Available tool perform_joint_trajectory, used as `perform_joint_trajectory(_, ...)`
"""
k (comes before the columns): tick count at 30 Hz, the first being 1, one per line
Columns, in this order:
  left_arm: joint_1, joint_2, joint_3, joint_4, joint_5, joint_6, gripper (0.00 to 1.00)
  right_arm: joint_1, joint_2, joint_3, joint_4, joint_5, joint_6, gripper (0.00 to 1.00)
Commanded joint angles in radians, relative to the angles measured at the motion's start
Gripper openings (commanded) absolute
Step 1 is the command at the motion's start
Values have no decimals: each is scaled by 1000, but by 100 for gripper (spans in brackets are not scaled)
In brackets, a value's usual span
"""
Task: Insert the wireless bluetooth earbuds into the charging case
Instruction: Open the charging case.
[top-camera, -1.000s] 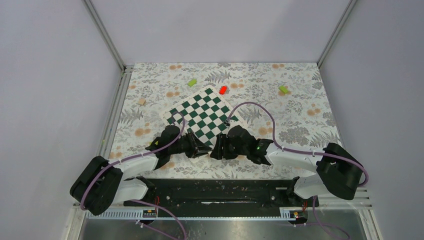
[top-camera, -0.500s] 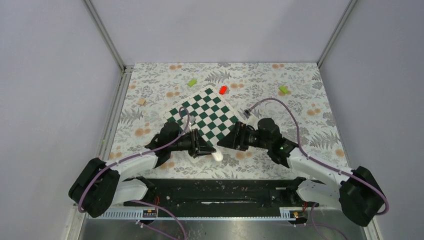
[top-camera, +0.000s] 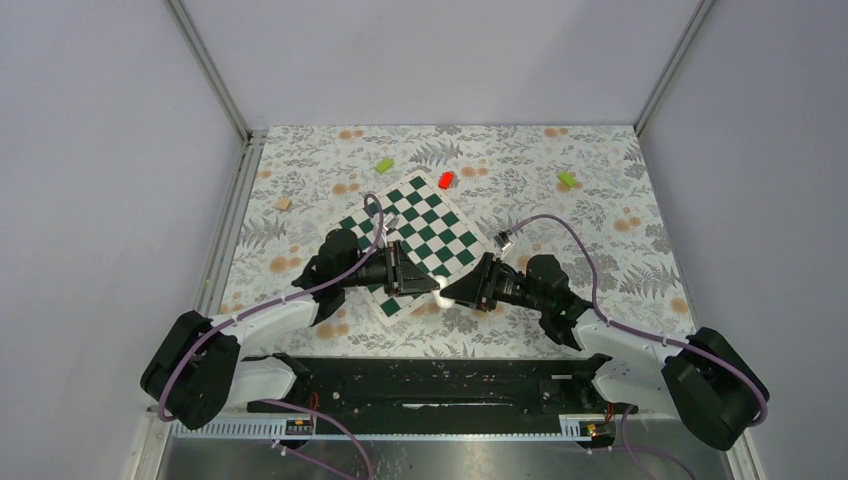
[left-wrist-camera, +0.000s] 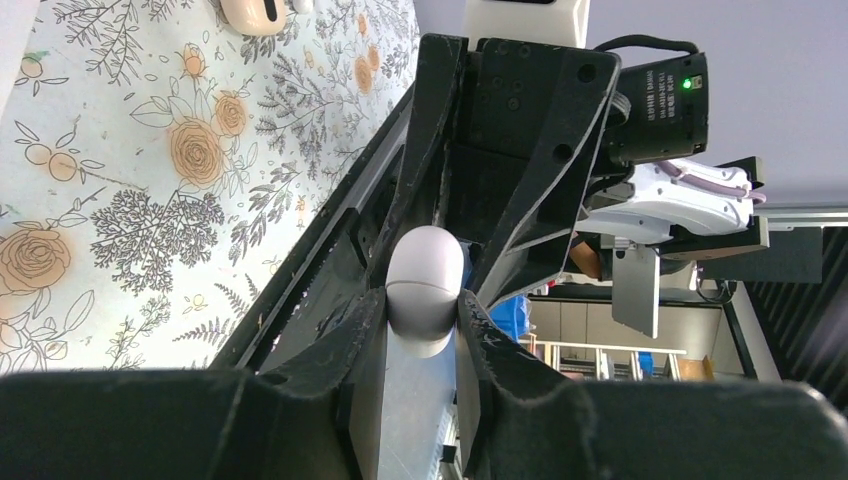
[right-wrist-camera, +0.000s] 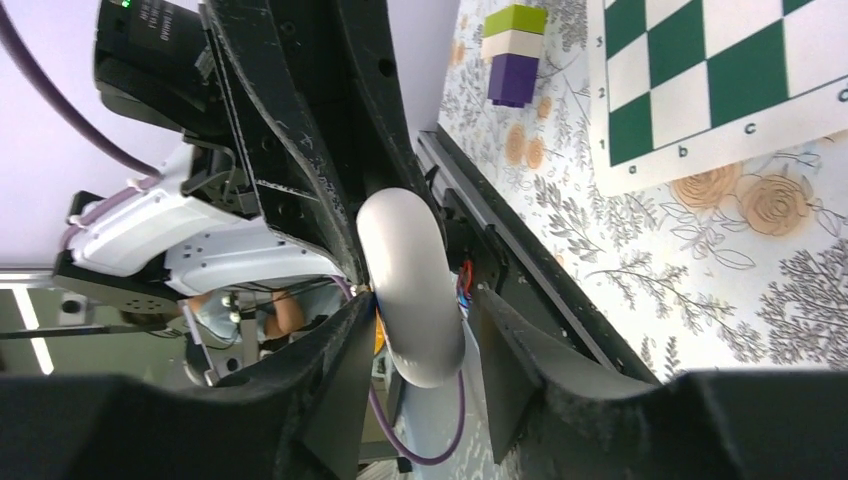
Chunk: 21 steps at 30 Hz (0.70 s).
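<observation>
A white oval charging case is pinched between the two fingers of my left gripper (left-wrist-camera: 424, 295), just above the near edge of the chessboard (top-camera: 420, 235). From the top view my left gripper (top-camera: 418, 285) and right gripper (top-camera: 450, 292) meet tip to tip, with the case (top-camera: 437, 291) between them. My right gripper (right-wrist-camera: 422, 298) stands open around the same case (right-wrist-camera: 405, 260): one finger is beside it and a gap shows at the other. A beige object with a black oval mark lies on the floral cloth at the top edge of the left wrist view, with a white piece next to it.
Two green blocks (top-camera: 384, 165) (top-camera: 567, 180), a red block (top-camera: 446, 180) and a tan block (top-camera: 284, 203) lie at the back of the floral table. A stack of purple, white and green bricks (right-wrist-camera: 515, 55) stands beside the chessboard (right-wrist-camera: 740, 80). A black rail runs along the near edge.
My left gripper has carried the charging case up and away from the near edge. My right gripper pulled back to the right, then returned with its jaws around the case.
</observation>
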<state>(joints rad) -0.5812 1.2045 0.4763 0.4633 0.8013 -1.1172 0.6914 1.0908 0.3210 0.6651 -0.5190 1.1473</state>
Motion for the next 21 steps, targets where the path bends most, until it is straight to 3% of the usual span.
perform_joint_trajectory(1,-2,1,26,115,41,-27,0,-14,56,-31,261,-25,118,46)
perform_joint_trajectory(4,-2,-2,21,115,43,-27,0,-20,97,-46,365,-33,173,35)
perform_joint_trajectory(7,-2,-6,19,119,43,-29,0,-25,131,-63,461,-35,214,12)
perform_joint_trajectory(8,-1,-8,19,118,40,-30,6,-28,139,-69,475,-30,222,3)
perform_joint_trajectory(9,-1,-11,18,117,35,-29,36,-31,144,-76,487,-22,228,0)
perform_joint_trajectory(10,-1,-17,14,119,27,-32,50,-31,144,-83,495,-17,232,0)
perform_joint_trajectory(11,0,-23,6,131,20,-36,54,-34,145,-87,503,-13,235,0)
perform_joint_trajectory(15,0,-21,-30,225,15,-90,41,-35,143,-79,520,-17,245,0)
perform_joint_trajectory(17,-1,2,-47,300,26,-135,29,-35,147,-71,525,-21,250,0)
perform_joint_trajectory(21,-2,56,-75,459,27,-219,25,-37,168,-58,565,-35,273,0)
